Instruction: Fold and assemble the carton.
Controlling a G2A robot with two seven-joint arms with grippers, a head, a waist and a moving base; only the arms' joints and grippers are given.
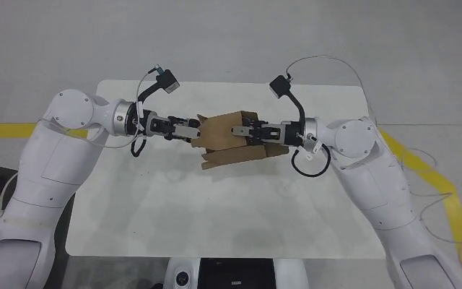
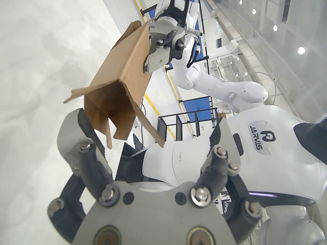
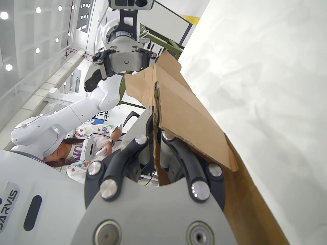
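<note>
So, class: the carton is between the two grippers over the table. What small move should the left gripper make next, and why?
Probably close the left gripper on the nearest loose flap. The right gripper is shut on the carton, steadying it, while the left's fingers stand open at the unfolded flap end, gripping nothing.

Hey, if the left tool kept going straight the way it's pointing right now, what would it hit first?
Most likely the carton: its loose end flaps hang just ahead of the open left tool, while the right tool pinches the far side. Exact depth is unclear.
</note>
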